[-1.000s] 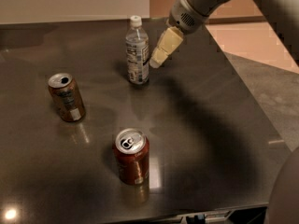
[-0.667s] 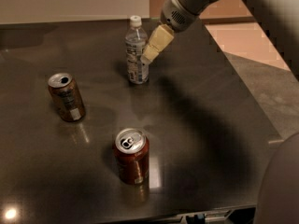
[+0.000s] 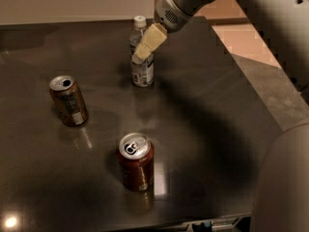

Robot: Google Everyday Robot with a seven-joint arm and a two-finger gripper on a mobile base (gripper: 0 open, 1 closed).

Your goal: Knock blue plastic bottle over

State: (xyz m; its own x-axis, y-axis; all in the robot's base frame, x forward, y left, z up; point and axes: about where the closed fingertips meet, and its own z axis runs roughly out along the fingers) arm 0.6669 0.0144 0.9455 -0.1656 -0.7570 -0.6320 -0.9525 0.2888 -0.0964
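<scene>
The blue plastic bottle (image 3: 142, 62), clear with a white cap and a white-bluish label, stands upright at the back middle of the dark table (image 3: 207, 115). My gripper (image 3: 141, 56) comes in from the upper right, and its cream-coloured fingers (image 3: 149, 42) overlap the bottle's upper body just below the cap. They don't seem to touch it yet.
A gold-brown soda can (image 3: 68, 100) stands at the left. A reddish-brown soda can (image 3: 136, 161) stands at the front middle. The table's right edge runs beside a tan floor (image 3: 251, 33). My arm (image 3: 270, 13) fills the upper right.
My gripper has moved left, from beside the bottle's right side to over its upper body. The bottle still stands upright. The cans have not moved.
</scene>
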